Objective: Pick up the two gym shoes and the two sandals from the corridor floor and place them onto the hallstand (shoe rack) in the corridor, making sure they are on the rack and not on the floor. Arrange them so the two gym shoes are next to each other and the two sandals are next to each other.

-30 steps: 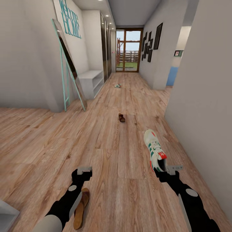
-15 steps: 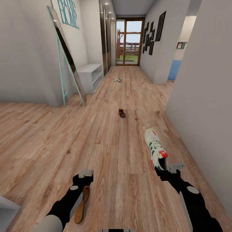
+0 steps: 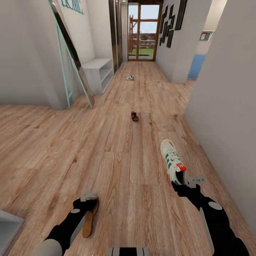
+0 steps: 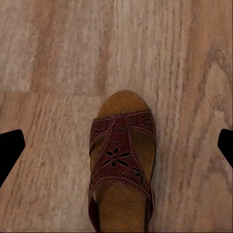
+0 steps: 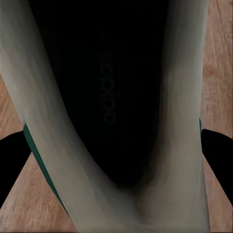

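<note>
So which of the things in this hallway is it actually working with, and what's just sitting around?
Job:
near gym shoe
far gym shoe
near sandal
far sandal
wood floor
white low shelf unit

Lying about:
leaning mirror
wall pictures
glass door

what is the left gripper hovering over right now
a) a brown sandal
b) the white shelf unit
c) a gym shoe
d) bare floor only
a: the left wrist view looks straight down on the brown sandal between the open fingers, and in the head view the left gripper sits above it.
</note>
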